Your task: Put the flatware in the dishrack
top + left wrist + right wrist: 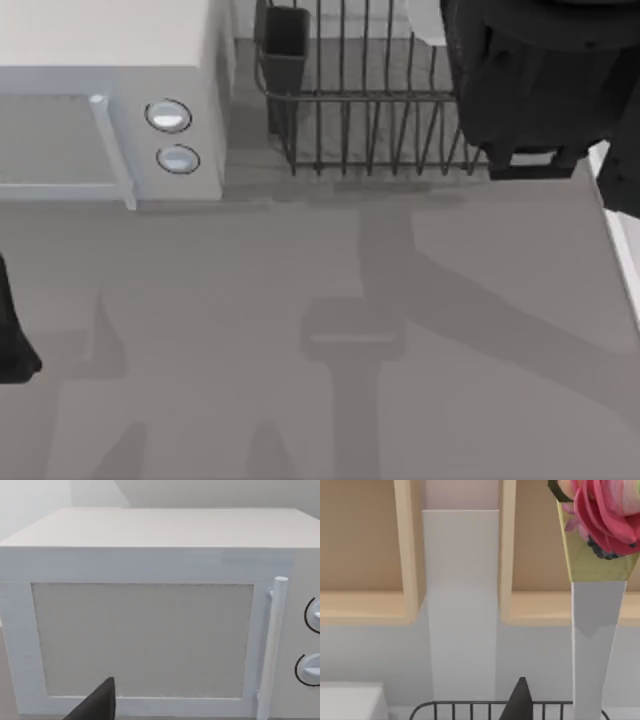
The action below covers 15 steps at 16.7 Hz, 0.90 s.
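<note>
While right arm (pixel 535 85) overhangs dishrack (pixel 370 100) edge.

Dishrack (pixel 470 707) rim low, dark fingertip (pixel 519 700) over it; pink rose (pixel 605 510) on white post (pixel 594 650).

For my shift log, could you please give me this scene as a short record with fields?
Rack: dishrack at the table's far edge, right of centre
Cup: dark utensil cup at the rack's left corner
Microwave: microwave at far left, door shut, two knobs
Right arm: over the rack's right end
Left arm: at the table's left edge
Flatware: cannot tell where it is
</note>
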### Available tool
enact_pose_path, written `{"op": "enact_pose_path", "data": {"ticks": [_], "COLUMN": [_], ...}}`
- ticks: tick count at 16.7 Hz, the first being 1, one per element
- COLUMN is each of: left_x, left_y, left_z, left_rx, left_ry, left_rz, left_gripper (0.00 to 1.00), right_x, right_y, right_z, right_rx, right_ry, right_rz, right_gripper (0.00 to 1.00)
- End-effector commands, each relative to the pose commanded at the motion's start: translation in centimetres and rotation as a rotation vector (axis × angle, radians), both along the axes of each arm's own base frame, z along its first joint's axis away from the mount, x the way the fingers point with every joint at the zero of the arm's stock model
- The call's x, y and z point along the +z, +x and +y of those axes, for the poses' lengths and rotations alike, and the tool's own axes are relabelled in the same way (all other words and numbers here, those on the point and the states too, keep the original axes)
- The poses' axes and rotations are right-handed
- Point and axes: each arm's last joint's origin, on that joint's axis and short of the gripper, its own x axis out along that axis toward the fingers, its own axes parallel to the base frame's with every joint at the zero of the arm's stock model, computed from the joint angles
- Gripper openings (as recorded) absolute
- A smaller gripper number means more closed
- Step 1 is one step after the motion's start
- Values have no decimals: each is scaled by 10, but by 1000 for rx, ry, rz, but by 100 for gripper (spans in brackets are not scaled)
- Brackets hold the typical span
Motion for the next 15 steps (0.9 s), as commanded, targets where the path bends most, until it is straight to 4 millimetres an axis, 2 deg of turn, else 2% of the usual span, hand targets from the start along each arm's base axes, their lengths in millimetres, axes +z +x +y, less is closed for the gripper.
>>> {"op": "enact_pose_path", "data": {"ticks": [3,5,8,12,15], "left_x": [0,0,0,0,0], "left_y": [0,0,0,0,0], "left_z": [0,0,0,0,0], "left_rx": [0,0,0,0,0], "left_ry": [0,0,0,0,0], "left_rz": [0,0,0,0,0], "left_gripper": [100,100,100,100,100], "right_x": [-16,-40,-89,-161,-195], "right_y": [22,52,106,171,196], "right_z": [11,22,31,16,-1], "right_rx": [-4,-5,-1,3,1], "right_ry": [-5,-7,12,18,6], "right_rz": [3,5,-10,-20,-5], "right_gripper": [0,0,0,0,0]}}
